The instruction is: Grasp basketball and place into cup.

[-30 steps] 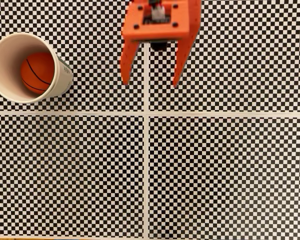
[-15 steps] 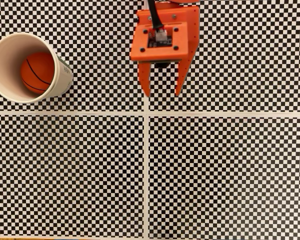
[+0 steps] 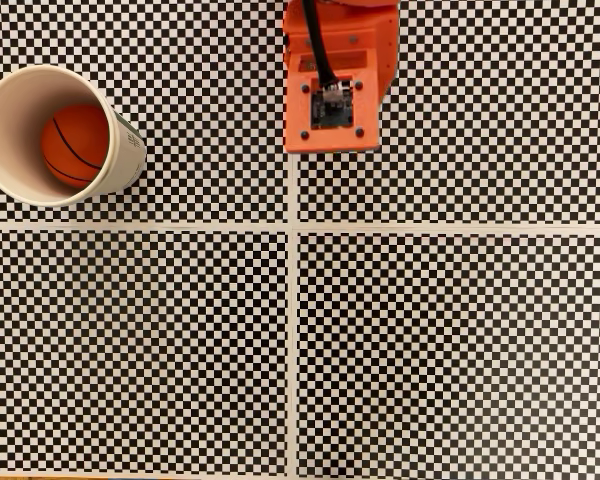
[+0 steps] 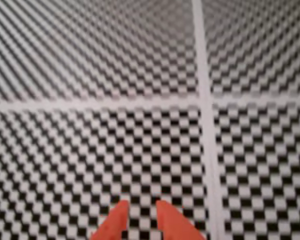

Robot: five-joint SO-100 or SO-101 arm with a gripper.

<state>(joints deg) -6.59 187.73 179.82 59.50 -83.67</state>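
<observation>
Basketball (image 3: 76, 146), small round orange-brown toy ball with thin black seams, seen inside cream-white paper cup (image 3: 10, 108), resting toward 3 o'clock side of interior. Cup positioned at 10 o'clock of fixed view on black-and-white checkered table surface (image 3: 430, 340), divided by pale cross lines. Orange plastic gripper (image 4: 141, 209) located at 12 o'clock of fixed view, well apart from cup. In wrist view, two fingertips (image 4: 119, 215) noted at 6 o'clock, narrow gap between, nothing held.
</observation>
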